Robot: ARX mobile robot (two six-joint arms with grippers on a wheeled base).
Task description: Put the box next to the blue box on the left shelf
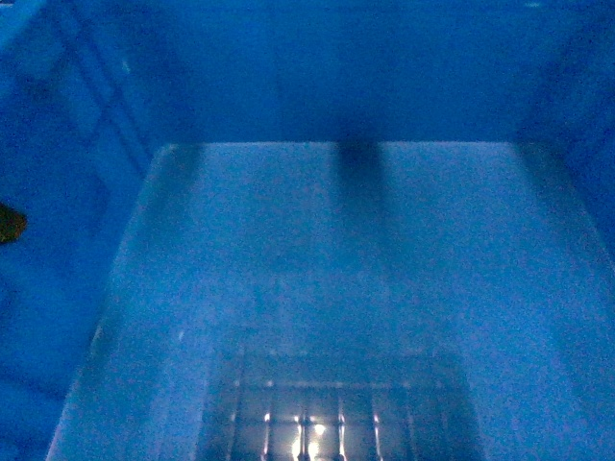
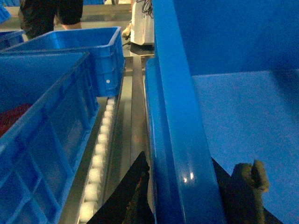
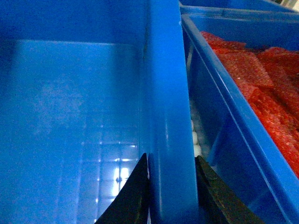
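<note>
- Up close, filling the head view: interior of the box (image 1: 327, 250), pale floor with a faint square grid and glints of light near the bottom edge, far wall dark above.
- Gripped on both long rims: left gripper (image 2: 187, 196) astride the box's left rim, one dark finger (image 2: 133, 196) outside the wall and a padded one (image 2: 250, 179) inside, pinching the thick edge between them.
- Likewise clamped on the opposite side: right gripper (image 3: 170, 193) with two dark fingers (image 3: 135, 191) pressed against either face of the right rim, wall held tight in the gap.
- Just beside the left rim: a narrow channel of bare metal shelf (image 2: 135, 116) and a roller track (image 2: 98, 158) of small white wheels running alongside the box's outer wall.
- Beyond that track: two neighbouring blue crates (image 2: 56, 107), one behind the other, near one ribbed and showing a patch of red contents, far one with a white dot on its end wall.
- Tight on the right: another blue crate (image 3: 233, 126) close along the held rim, loaded with red packets (image 3: 261, 74), only a slim gap with white rollers visible between the two walls.
- Behind the shelf in the left wrist view: a standing person (image 2: 46, 16) in dark clothing, seen only from the waist down.
</note>
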